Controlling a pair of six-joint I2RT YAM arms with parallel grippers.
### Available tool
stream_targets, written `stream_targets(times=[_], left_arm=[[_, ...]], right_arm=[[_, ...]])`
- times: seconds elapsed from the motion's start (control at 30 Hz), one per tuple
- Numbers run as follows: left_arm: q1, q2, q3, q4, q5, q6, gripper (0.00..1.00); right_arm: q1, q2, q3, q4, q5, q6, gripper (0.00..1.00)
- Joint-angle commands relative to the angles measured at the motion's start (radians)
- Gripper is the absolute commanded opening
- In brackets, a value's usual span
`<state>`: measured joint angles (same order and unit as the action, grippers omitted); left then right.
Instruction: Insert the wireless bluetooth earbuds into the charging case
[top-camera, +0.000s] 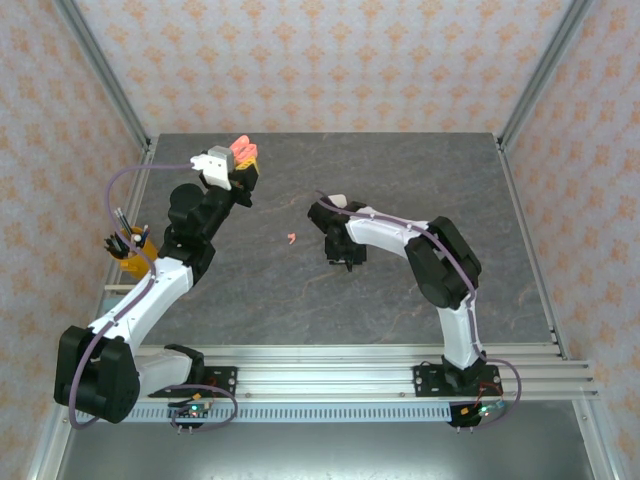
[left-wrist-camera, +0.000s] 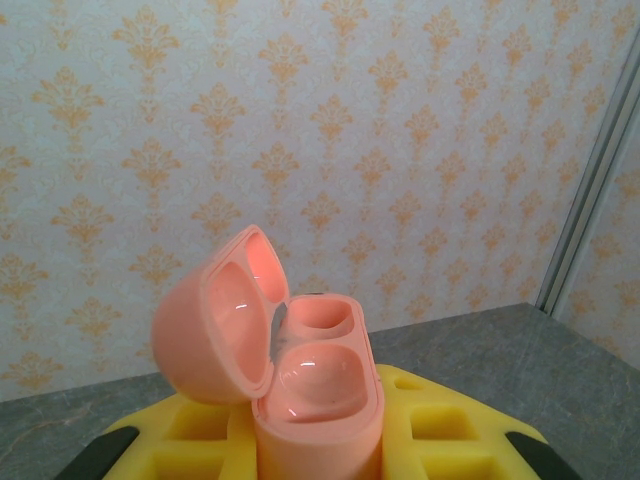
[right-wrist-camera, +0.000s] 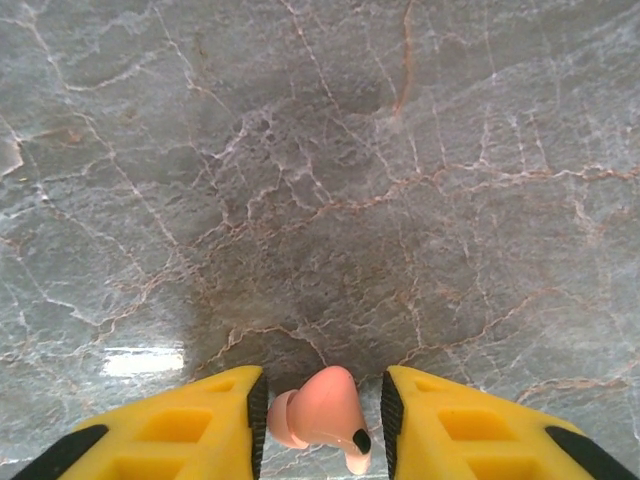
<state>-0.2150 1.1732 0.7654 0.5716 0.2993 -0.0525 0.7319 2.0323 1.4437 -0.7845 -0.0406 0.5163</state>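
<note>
Progress: your left gripper (left-wrist-camera: 320, 470) clenches the pink charging case (left-wrist-camera: 300, 380), lid open, both wells empty. Your right gripper (right-wrist-camera: 322, 420) is closing on one pink earbud (right-wrist-camera: 322, 415); another (top-camera: 291, 238) lies on the table (top-camera: 400, 180). None inserted yet.

Overhead camera looks down from behind both arms. Left wrist camera faces the far wall; right wrist camera looks closely down at the counter (right-wrist-camera: 320, 180).
</note>
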Motion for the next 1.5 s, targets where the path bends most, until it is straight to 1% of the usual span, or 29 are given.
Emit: stream_targets(times=[0.0, 0.17, 0.3, 0.4, 0.57, 0.7, 0.87, 0.97, 1.1, 1.23, 1.33, 1.47], left_arm=[[0.005, -0.006, 0.001, 0.017, 0.008, 0.003, 0.00], [0.006, -0.006, 0.002, 0.017, 0.006, 0.002, 0.00], [0.006, -0.005, 0.004, 0.016, 0.007, -0.001, 0.00], [0.006, -0.006, 0.006, 0.013, 0.006, -0.003, 0.00], [0.005, -0.009, 0.009, 0.006, 0.004, -0.004, 0.00], [0.006, -0.015, 0.008, 0.001, 0.002, -0.006, 0.00], [0.005, -0.020, 0.009, -0.001, 0.001, -0.007, 0.00], [0.006, -0.021, 0.005, 0.005, -0.001, -0.010, 0.00], [0.006, -0.021, 0.002, 0.016, -0.007, -0.013, 0.00], [0.005, -0.021, -0.002, 0.030, -0.012, -0.016, 0.00], [0.005, -0.020, -0.007, 0.046, -0.018, -0.023, 0.00], [0.005, -0.017, -0.015, 0.070, -0.021, -0.042, 0.00]], right_arm=[[-0.006, 0.011, -0.021, -0.020, 0.037, -0.009, 0.34], [-0.007, -0.015, -0.042, -0.008, 0.027, -0.009, 0.29], [-0.008, -0.040, -0.051, 0.012, -0.010, -0.009, 0.26], [-0.008, -0.068, -0.057, 0.050, -0.067, 0.000, 0.24], [-0.008, -0.111, -0.052, 0.120, -0.166, 0.045, 0.24], [-0.008, -0.123, -0.029, 0.110, -0.143, 0.067, 0.24], [-0.008, -0.119, -0.010, 0.028, -0.012, 0.065, 0.24], [-0.008, -0.109, -0.005, -0.043, 0.093, 0.068, 0.24], [-0.008, -0.080, 0.013, -0.169, 0.275, 0.090, 0.24], [-0.008, -0.033, 0.033, -0.310, 0.474, 0.149, 0.23], [-0.008, 0.017, 0.055, -0.402, 0.587, 0.211, 0.23], [-0.008, 0.117, 0.110, -0.521, 0.701, 0.300, 0.23]])
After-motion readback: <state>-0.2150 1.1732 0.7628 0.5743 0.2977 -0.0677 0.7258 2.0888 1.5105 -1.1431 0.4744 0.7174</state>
